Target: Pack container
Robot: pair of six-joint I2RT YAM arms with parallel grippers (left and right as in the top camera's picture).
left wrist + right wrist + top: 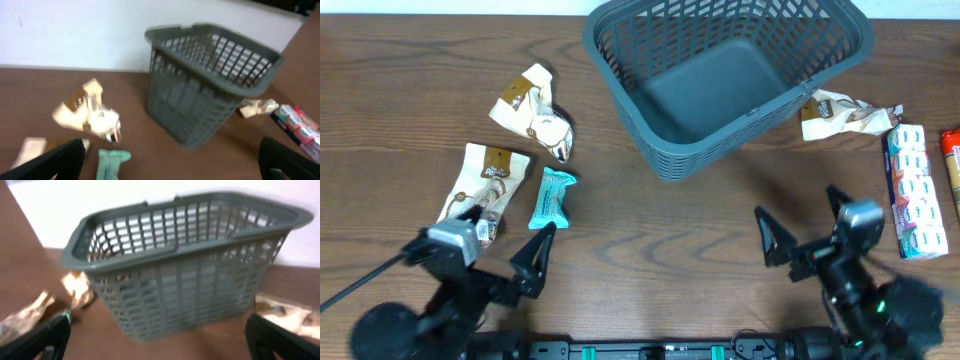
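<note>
The container [650, 140] is a large dark grey-blue slotted basket at the table's far middle, with nothing inside it. It also shows in the left wrist view [200, 105] and fills the right wrist view [185, 280]. My left gripper [505, 245] is open and holds nothing, near the front left, just in front of a teal packet [552, 198] and a cream packet [485, 185]. My right gripper [800, 225] is open and holds nothing, at the front right, short of the basket.
A crumpled cream packet [532, 110] lies at far left. Another cream packet [840, 116] lies right of the basket. A white-and-pink pack [915, 190] and a red pack [952, 165] lie at the right edge.
</note>
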